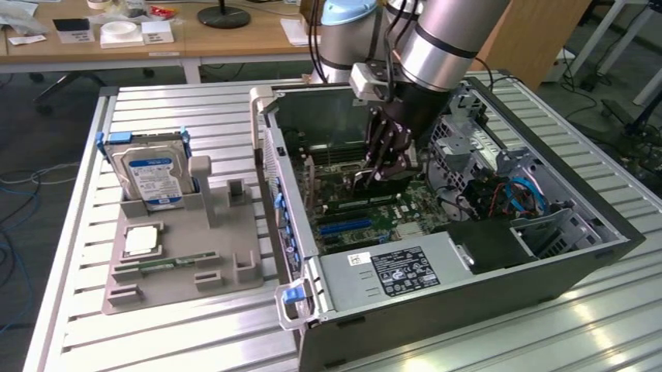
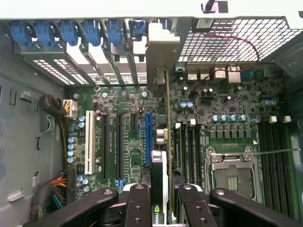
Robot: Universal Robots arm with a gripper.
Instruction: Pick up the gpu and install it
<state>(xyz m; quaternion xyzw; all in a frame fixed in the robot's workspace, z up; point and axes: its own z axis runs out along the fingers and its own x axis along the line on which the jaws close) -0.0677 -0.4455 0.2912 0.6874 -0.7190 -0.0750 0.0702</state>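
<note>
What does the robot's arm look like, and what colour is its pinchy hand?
The arm is a thick, shiny silver tube with a black band and a pale blue cap on a joint. Black cables run along it, and a small whitish box sits at the wrist. The gripper is black, its fingers made of jointed bars dotted with round screws.

The case (image 1: 559, 287) is lying open-sided, giving entry from above. Drive cage (image 1: 455, 136) and blue cables (image 1: 522, 194) crowding the exterior view's right; power supply (image 1: 388, 271) blocking near end. Expansion slots (image 2: 105, 142) beside the gpu (image 2: 159, 168) in the hand (image 2: 160, 201) sitting bare.
</note>
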